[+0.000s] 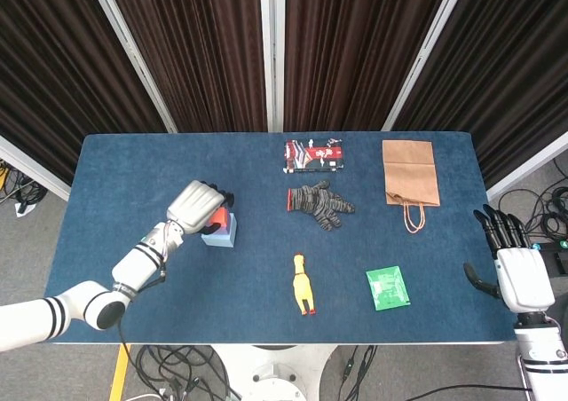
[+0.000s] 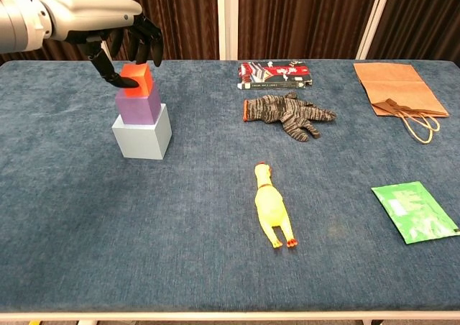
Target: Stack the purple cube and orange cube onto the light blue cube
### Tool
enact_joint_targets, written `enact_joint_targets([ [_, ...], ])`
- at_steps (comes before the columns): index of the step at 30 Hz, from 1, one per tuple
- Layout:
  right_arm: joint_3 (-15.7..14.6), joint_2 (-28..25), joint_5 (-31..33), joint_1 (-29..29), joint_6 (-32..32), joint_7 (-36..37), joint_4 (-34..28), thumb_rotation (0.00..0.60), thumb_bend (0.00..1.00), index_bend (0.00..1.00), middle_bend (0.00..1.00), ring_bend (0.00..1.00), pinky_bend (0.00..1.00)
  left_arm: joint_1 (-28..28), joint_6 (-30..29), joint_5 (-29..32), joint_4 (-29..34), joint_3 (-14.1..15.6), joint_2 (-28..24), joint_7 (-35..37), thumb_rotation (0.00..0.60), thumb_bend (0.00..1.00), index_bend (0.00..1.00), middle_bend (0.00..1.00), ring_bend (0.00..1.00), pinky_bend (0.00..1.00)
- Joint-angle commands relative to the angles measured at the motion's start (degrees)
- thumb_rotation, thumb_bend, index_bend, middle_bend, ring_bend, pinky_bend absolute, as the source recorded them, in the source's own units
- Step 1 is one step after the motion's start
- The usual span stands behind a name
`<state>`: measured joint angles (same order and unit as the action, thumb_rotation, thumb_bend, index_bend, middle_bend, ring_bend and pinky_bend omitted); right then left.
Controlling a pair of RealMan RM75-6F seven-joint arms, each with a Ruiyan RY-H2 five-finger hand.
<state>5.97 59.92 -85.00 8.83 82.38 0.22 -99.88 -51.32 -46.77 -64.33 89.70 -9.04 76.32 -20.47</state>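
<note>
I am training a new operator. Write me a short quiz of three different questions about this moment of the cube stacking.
1. True or false: the orange cube sits on the purple cube, which sits on the light blue cube.
2. Which hand is at the orange cube? A) the left hand B) the right hand C) neither
3. Fill in: the object lying between the cube stack and the green packet on the near half of the table is a yellow rubber ______.

Key: 1 true; 2 A, its fingers are on the cube while the right hand stays open at the table edge; 3 chicken.
</note>
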Motion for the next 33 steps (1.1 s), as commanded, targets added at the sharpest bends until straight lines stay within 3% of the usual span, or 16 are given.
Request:
enact_joint_targets([
  [1, 0.0, 0.0, 0.1, 0.0, 0.0, 0.1, 0.0, 0.600, 0.23, 0.05, 0.01, 0.00, 0.00, -0.1, 0.6, 0.1, 0.4, 0.2, -0.4, 1.0, 0.600, 0.29, 0.39, 0.57, 0.43, 0.48],
  [4, 0.0, -0.1, 0.0, 0.0, -0.1, 0.1, 0.0, 0.600, 0.23, 0.05, 0.01, 0.00, 0.00, -0.3, 2.2, 0.7, 1.1, 0.5, -1.5, 1.7, 0.600, 0.21, 0.25, 0.38, 0.32, 0.39],
  [8, 0.0, -0.2, 0.0, 0.0, -0.1, 0.2, -0.1, 0.600, 0.23, 0.05, 0.01, 0.00, 0.00, -0.3, 2.0, 1.1, 2.0, 0.6, -2.5, 2.1, 0.600, 0.16, 0.18, 0.24, 0.24, 0.34],
  [15, 0.0, -0.3, 0.1, 0.1, -0.2, 0.4, -0.2, 0.600, 0.23, 0.05, 0.01, 0.00, 0.00, 1.4, -1.0, 2.3, 5.0, 1.0, -5.3, 1.3, 0.600, 0.13, 0.16, 0.23, 0.21, 0.32],
  [23, 0.0, -0.4, 0.1, 0.0, -0.2, 0.5, -0.2, 0.600, 0.23, 0.05, 0.01, 0.00, 0.00, 7.5, -6.4, 6.9, 10.7, 4.7, -10.5, 0.3, 0.600, 0.09, 0.15, 0.23, 0.21, 0.31],
  [28, 0.0, -0.4, 0.1, 0.1, -0.3, 0.4, -0.2, 0.600, 0.23, 0.05, 0.01, 0.00, 0.00, 15.1, -16.4, 1.6, 9.3, 7.3, -9.0, 4.5, 0.600, 0.07, 0.15, 0.23, 0.20, 0.31],
  [33, 0.1, -0.4, 0.5, 0.1, -0.4, 0.2, -0.3, 0.600, 0.23, 0.05, 0.01, 0.00, 0.00, 22.1, -28.1, -5.1, 1.9, 8.6, -4.2, 7.1, 0.600, 0.03, 0.15, 0.22, 0.20, 0.30],
])
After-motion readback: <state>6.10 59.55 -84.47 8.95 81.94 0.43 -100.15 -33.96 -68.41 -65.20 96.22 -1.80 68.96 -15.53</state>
